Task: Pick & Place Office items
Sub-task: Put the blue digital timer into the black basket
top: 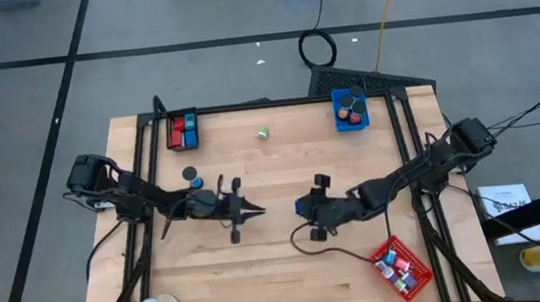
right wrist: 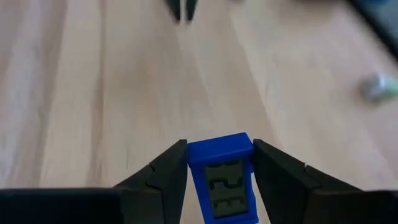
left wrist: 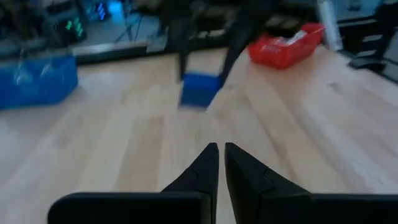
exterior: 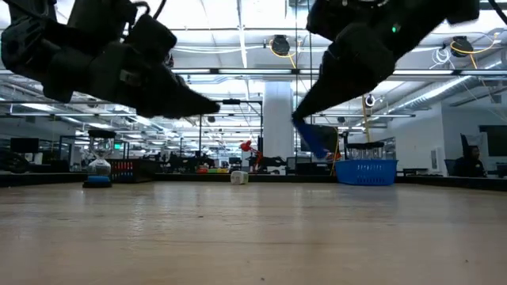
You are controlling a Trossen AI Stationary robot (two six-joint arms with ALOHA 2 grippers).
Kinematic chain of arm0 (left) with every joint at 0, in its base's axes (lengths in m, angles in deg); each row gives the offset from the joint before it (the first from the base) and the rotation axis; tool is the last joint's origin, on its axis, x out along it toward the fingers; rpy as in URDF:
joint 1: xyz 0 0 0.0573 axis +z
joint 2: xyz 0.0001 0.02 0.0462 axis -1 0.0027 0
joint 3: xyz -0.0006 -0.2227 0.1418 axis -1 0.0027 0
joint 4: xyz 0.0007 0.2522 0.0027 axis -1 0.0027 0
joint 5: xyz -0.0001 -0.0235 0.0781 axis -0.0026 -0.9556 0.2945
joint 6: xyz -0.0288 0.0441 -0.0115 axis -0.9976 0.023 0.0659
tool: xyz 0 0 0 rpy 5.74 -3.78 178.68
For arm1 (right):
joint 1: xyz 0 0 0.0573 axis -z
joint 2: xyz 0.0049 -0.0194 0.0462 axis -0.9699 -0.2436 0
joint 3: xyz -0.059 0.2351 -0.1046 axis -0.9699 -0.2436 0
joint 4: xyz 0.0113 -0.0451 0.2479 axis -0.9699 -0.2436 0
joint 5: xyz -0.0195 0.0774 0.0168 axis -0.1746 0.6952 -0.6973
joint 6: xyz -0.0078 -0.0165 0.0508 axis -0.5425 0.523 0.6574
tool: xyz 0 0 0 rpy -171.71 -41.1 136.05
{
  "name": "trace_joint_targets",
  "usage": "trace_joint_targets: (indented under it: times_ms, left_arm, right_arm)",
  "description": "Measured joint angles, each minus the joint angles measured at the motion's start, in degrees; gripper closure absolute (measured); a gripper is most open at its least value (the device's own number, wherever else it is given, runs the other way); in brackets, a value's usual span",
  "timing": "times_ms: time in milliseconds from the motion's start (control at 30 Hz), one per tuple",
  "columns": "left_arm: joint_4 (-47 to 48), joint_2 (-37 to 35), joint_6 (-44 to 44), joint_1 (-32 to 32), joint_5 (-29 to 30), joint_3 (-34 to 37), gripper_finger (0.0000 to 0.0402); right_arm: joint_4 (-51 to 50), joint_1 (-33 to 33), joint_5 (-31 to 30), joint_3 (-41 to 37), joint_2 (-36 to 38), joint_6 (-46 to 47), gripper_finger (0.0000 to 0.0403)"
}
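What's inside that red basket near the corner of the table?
The red tray holds a small heap of office items: red, blue, green and white bits show from above. Whatever lies beneath the top pieces is covered, so an exact count isn't possible.

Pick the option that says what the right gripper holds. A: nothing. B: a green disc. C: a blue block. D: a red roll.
C: in the right wrist view, the right gripper has its fingers closed on both sides of a blue block.
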Motion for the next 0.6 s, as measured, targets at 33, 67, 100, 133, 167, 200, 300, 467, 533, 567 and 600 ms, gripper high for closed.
trace_joint_targets:
  times_ms: [33,67,100,133,167,200,300,467,533,567,600]
  left_arm:
    - [-1.33,0.00,1.07,0.00,-0.95,0.32,0.0378]
    - [-2.34,0.00,1.83,0.00,-2.22,0.80,0.0387]
    - [-2.92,-0.02,2.47,0.00,-4.29,1.35,0.0394]
    - [-3.60,0.00,2.72,0.00,-6.32,2.06,0.0396]
    - [-4.51,0.00,2.77,0.00,-8.12,2.73,0.0395]
    - [-5.38,0.00,2.37,-0.02,-9.01,3.06,0.0389]
    - [-6.92,0.00,-0.05,-0.49,-8.64,3.04,0.0360]
    - [-8.00,0.00,-2.93,-2.30,-4.52,1.72,0.0276]
    - [-7.84,0.00,-3.20,-3.01,-3.77,0.59,0.0233]
    - [-7.71,0.00,-2.99,-3.41,-3.68,-0.03,0.0210]
    - [-7.21,0.00,-2.84,-3.78,-3.55,-0.85,0.0188]
  right_arm:
    - [6.22,0.47,-0.23,-2.36,0.15,-2.25,0.0243]
    - [13.23,0.87,0.00,-4.75,0.11,-4.50,0.0243]
    - [20.17,1.15,0.29,-7.20,0.08,-6.61,0.0243]
    - [26.70,1.42,0.43,-9.68,0.08,-8.72,0.0243]
    - [33.18,1.66,0.52,-12.00,0.08,-10.67,0.0244]
    - [39.64,1.91,0.68,-14.15,0.02,-12.21,0.0244]
    - [54.02,2.91,2.48,-18.87,-0.05,-14.38,0.0246]
    - [64.56,3.33,5.12,-21.58,-0.09,-15.43,0.0242]
    - [65.57,3.15,5.17,-21.49,-0.09,-16.21,0.0243]
    - [66.25,3.15,5.40,-21.45,-0.10,-16.53,0.0243]
    - [66.95,3.17,6.24,-21.44,-0.11,-16.60,0.0244]
